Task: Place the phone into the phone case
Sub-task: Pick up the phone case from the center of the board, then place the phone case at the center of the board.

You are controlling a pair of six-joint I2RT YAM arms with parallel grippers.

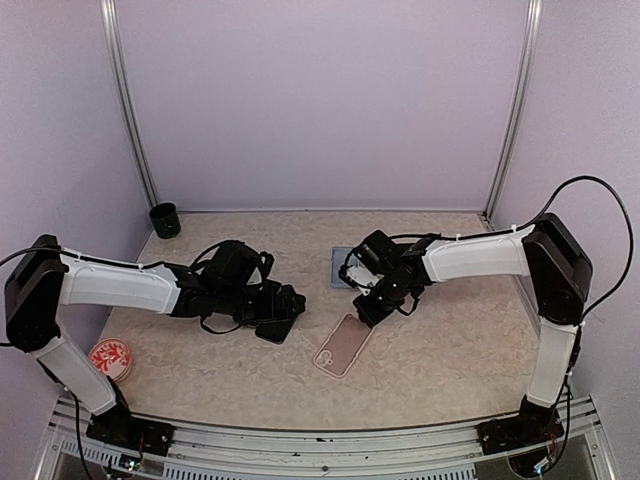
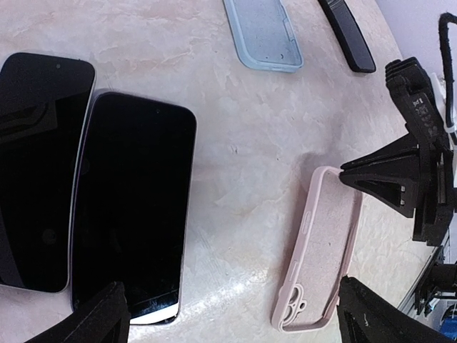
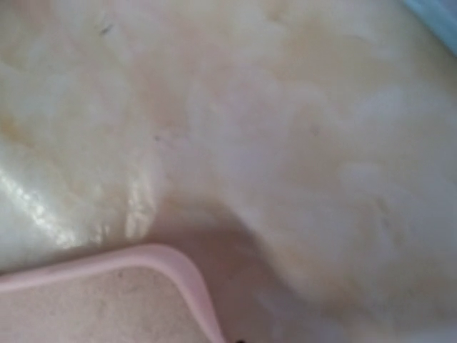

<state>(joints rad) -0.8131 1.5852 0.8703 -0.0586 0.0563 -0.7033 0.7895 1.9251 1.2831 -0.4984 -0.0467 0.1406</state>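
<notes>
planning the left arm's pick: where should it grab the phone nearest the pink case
Probably from above, across the long edges of the phone: it lies flat, screen up. The edge facing the pink case is free; a second phone crowds the other.

Left arm (image 1: pixel 115 285) and right arm (image 1: pixel 480 255) stretch inward and low; left hand (image 1: pixel 283 318) spread wide, right hand (image 1: pixel 367 312) with fingers pressed together

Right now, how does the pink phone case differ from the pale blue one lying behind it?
The soft pink phone case lies mid-table; the pale blue phone case lies farther back. The pink case shows its camera cut-out; the blue case's far end is cut off from view. Both are hollow side up, empty.
</notes>
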